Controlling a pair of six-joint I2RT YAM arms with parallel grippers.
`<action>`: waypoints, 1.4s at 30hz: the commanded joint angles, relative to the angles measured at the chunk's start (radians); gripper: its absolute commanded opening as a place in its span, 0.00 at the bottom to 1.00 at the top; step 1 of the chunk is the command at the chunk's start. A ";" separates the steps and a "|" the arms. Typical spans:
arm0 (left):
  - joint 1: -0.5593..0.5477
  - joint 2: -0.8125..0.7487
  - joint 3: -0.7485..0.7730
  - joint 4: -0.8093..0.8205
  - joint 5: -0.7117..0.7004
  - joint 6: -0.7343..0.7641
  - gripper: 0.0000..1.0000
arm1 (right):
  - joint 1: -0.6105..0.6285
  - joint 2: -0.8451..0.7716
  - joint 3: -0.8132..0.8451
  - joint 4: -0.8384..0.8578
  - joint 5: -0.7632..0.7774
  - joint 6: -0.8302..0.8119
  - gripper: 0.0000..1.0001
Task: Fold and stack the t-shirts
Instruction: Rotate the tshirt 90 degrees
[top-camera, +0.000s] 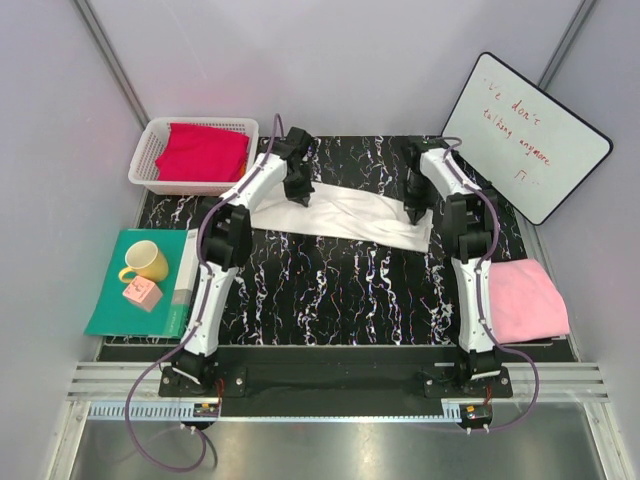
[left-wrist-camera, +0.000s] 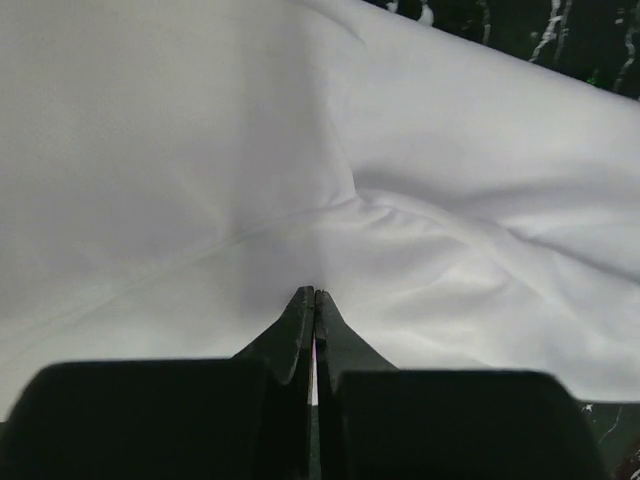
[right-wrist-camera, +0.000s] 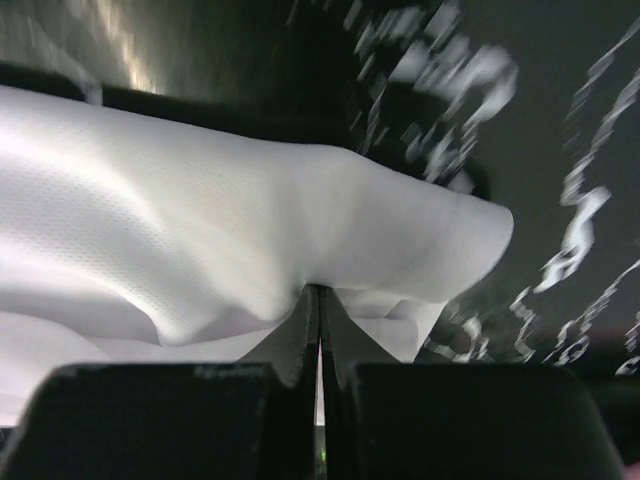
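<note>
White t-shirt (top-camera: 350, 212) pinched both ends — whiteboard (top-camera: 560, 150): "don't… anymore".

The top view is bright and even, lit from above, with only faint shadows. The steel strip (top-camera: 320, 445) near the bottom shines a little. In the left wrist view the white t-shirt (left-wrist-camera: 200, 150) glows so bright that its folds look faint. The right wrist view is blurry, and the tabletop (right-wrist-camera: 560, 150) marks look smeared.

free: dark mat (top-camera: 340, 290) near side | blocked: white t-shirt (top-camera: 350, 212) mid-far, basket (top-camera: 146, 160) far-left, whiteboard (top-camera: 525, 135) far-right, mug (top-camera: 147, 261) left
</note>
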 joint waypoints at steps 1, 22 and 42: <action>0.010 0.039 0.043 -0.102 -0.034 -0.042 0.00 | 0.073 -0.067 -0.163 -0.068 -0.131 0.008 0.00; 0.007 -0.373 -0.342 0.016 -0.013 0.018 0.00 | 0.262 -0.333 -0.189 -0.054 -0.251 0.006 0.00; 0.021 -0.496 -0.447 -0.045 0.026 0.044 0.00 | 0.281 0.275 0.560 0.292 -0.564 0.117 0.00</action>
